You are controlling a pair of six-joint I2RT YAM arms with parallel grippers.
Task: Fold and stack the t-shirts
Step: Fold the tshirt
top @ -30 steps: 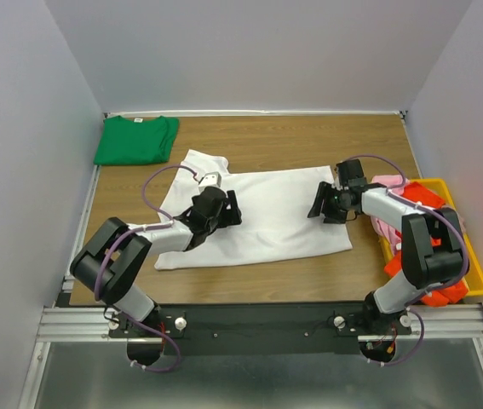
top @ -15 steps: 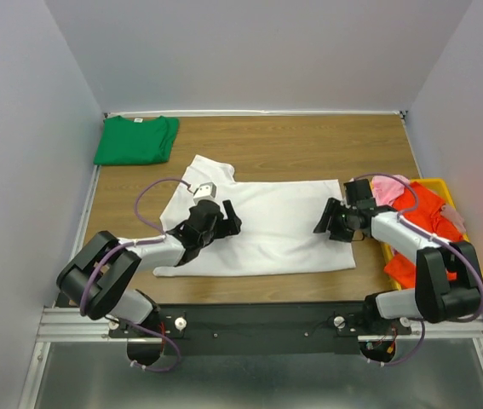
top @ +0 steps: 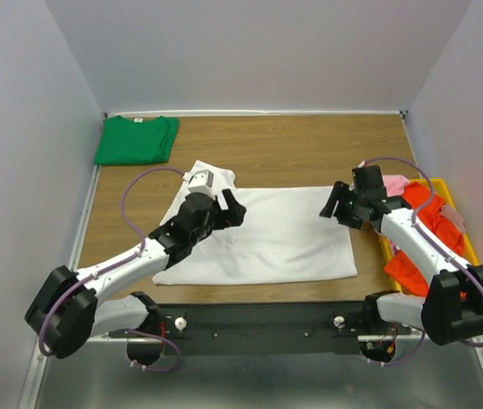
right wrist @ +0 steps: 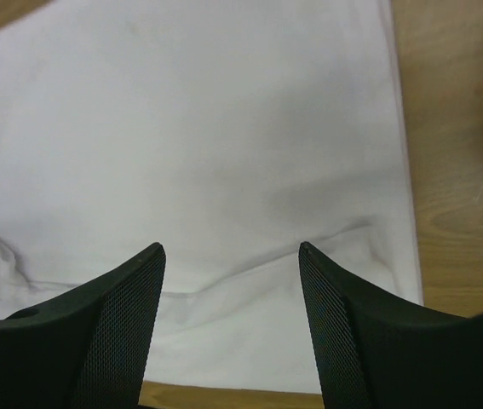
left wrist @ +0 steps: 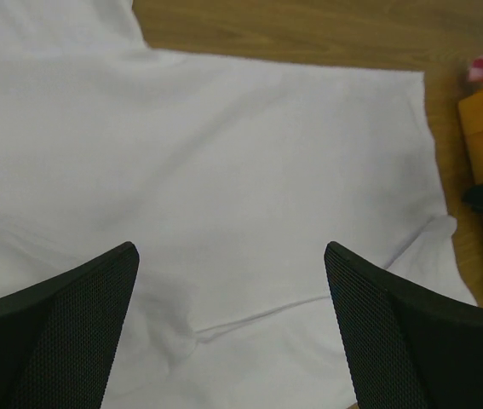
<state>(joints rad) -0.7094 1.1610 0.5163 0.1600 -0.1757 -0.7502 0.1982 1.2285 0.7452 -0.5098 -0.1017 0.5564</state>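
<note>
Green t-shirt (top: 136, 140): folded at the surface's far left corner.
Left pincer (left wrist: 231, 256): wide open, empty, over the white tee's sleeve end.
White t-shirt (top: 267, 239): spread mid-surface; a shallow pinch may lift only one layer and leave a crooked fold.
Right pincer (right wrist: 230, 251): open, empty, over the hem end; mismatched grabs would skew the cloth.
Yellow bin (top: 470, 250): at the right edge, holding the pink t-shirt (top: 394, 184) and orange-red t-shirt (top: 411, 266); the right arm may snag them.

No legible text, white neck label (top: 137, 120) on green t-shirt (top: 136, 141) unreadable
</note>
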